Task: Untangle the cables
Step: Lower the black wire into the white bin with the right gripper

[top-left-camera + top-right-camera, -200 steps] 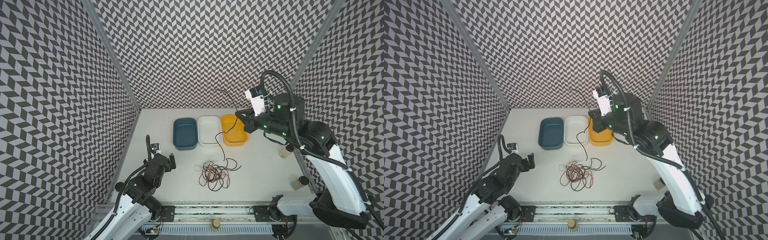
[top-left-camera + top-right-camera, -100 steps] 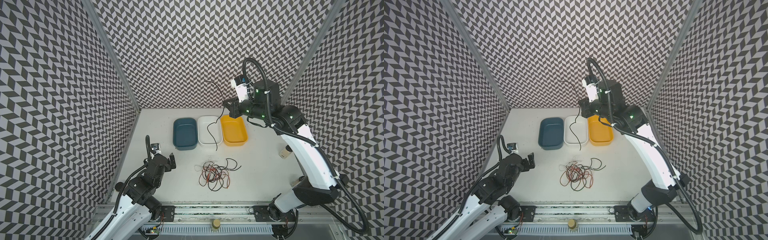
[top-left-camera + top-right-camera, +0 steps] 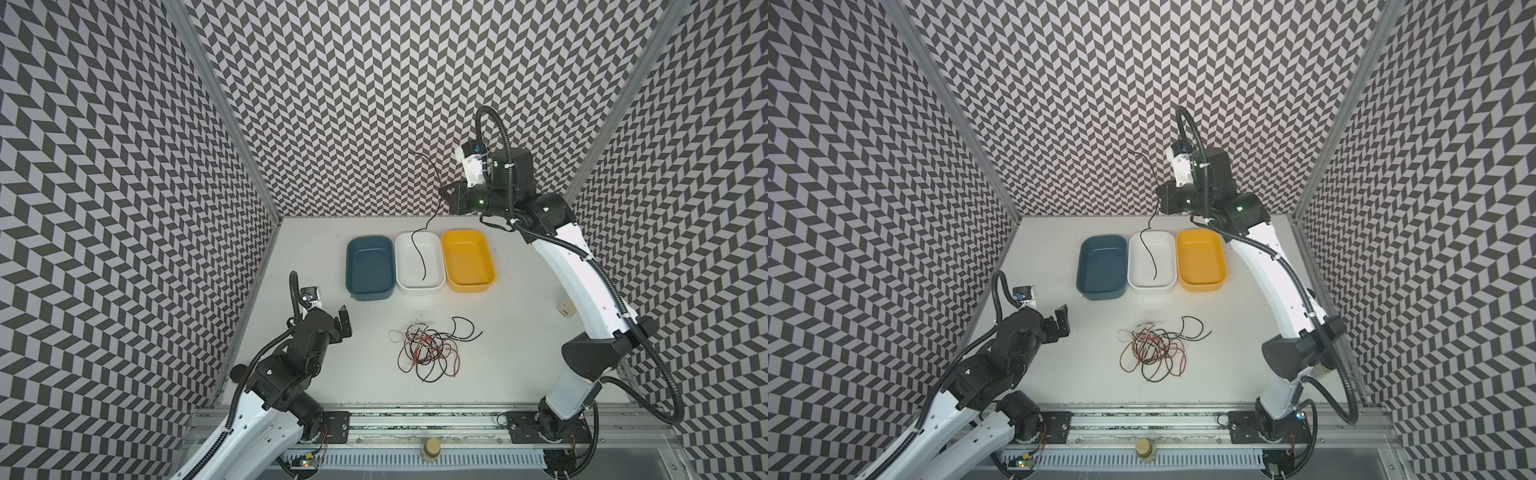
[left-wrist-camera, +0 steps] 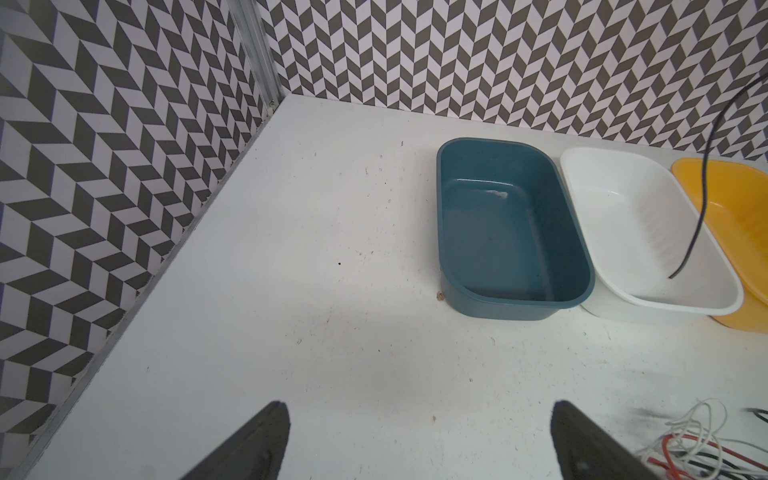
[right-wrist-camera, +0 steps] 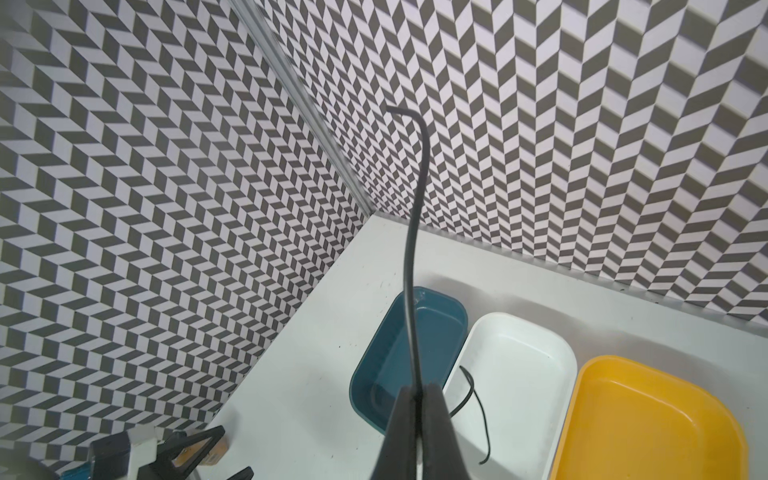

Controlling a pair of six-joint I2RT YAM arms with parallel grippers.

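Up at the back, the right gripper (image 3: 444,194) hangs high over the table (image 3: 519,332), at about one o'clock from the white tray (image 3: 417,286), and its jaws are pinched tight on a single black cable (image 3: 419,253). The right wrist view shows it best: the two dark fingers (image 5: 436,415) are pressed together with the black cable (image 5: 411,291) running out between them. One end springs up and curls over toward the back wall. The other end drops, bends, and dangles over the white tray, clear of the rest. I can't tell whether its tip touches the tray floor. Three trays sit in a row at twelve o'clock on the table, side by side: blue tray (image 3: 372,294), the white tray in the middle, yellow tray (image 3: 469,286). The blue and yellow ones look bare inside. Down at six o'clock from the white tray, well apart from it, the tangle (image 3: 428,349) lies flat on the table: black, white and red-orange cables looped over one another, with a black strand trailing out toward three o'clock. At nine o'clock from that tangle the left gripper (image 3: 345,322) hovers low, jaws spread wide with nothing between them. The left wrist view shows only bare tabletop between its fingertips (image 4: 274,419), and the tangle's edge (image 4: 698,440) just beside one finger.
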